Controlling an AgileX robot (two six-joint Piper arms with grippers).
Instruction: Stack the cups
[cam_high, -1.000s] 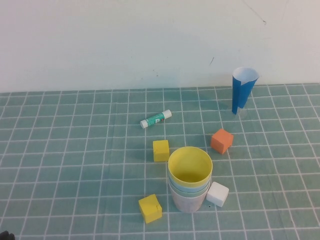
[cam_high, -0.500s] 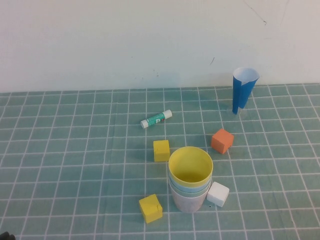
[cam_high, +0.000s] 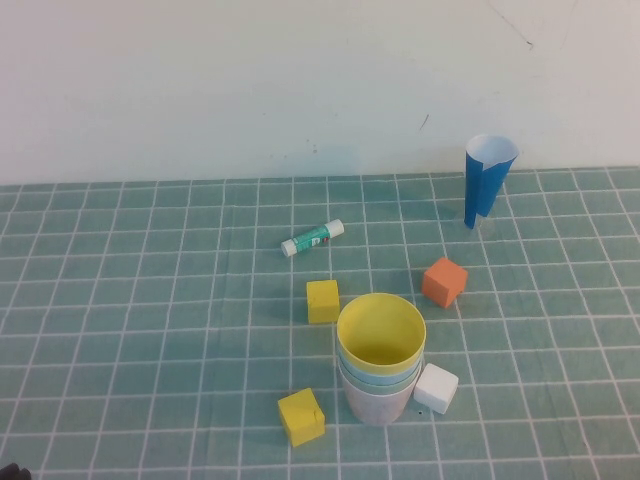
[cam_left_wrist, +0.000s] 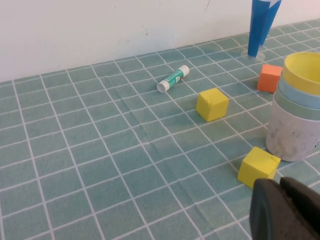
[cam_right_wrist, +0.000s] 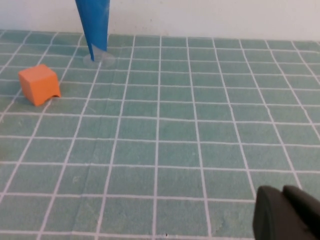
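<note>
The 4 cups stand nested in 1 upright stack (cam_high: 380, 360) on the green tiled table, toward its near edge and a little right of centre. The yellow cup (cam_high: 380, 330) sits on top, mouth open and empty, its round rim level. Beneath it only the rims of the light blue cup (cam_high: 372, 377) and the pale green cup (cam_high: 397, 383) show as thin bands. The bottom cup (cam_high: 378, 405) bears the others; it looks pale pinkish-white, with faint speckles in the left wrist view, and rests flat on the table.
</note>
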